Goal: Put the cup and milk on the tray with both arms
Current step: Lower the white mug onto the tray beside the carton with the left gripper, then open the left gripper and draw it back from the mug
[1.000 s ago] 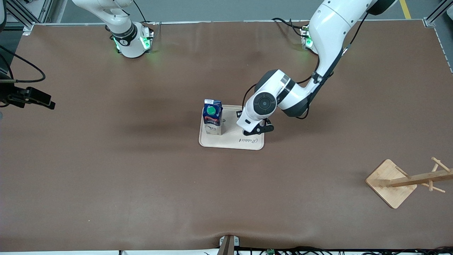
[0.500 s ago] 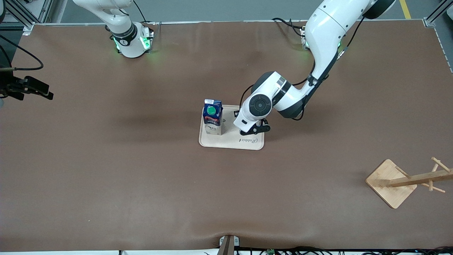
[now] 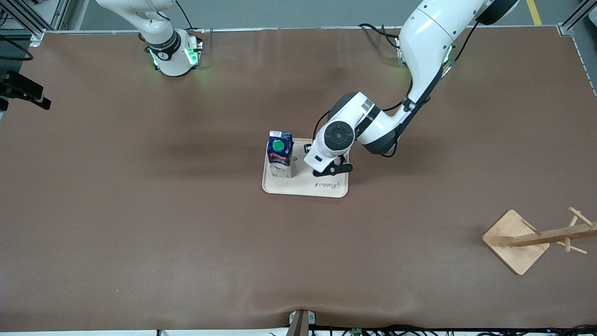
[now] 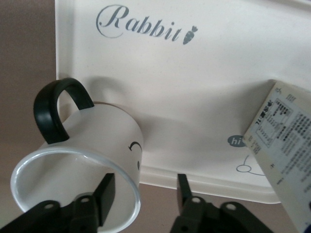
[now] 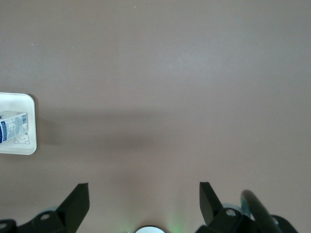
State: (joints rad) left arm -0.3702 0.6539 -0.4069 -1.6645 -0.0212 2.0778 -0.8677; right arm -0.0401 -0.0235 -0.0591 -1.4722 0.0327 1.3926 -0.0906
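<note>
The cup (image 4: 107, 141) stands on the tray (image 4: 194, 97) at its corner toward the left arm's end; in the front view the left wrist hides it. My left gripper (image 4: 143, 182) is open, one finger inside the cup's rim and one outside, not pinching the wall. In the front view it (image 3: 330, 171) is over the tray (image 3: 303, 187). The milk (image 3: 280, 154) stands upright on the tray toward the right arm's end, and its side shows in the left wrist view (image 4: 286, 141). My right gripper (image 3: 25, 91) is open and empty, up over the table's edge at the right arm's end.
A wooden rack with a square base (image 3: 515, 240) stands toward the left arm's end, nearer the front camera. The right wrist view (image 5: 143, 191) shows bare brown table, with the tray (image 5: 19, 99) and milk (image 5: 12, 125) at its edge.
The left gripper has shifted a little over the tray toward the milk. The right gripper has drawn back toward the robots' side of the table, at the view's edge.
</note>
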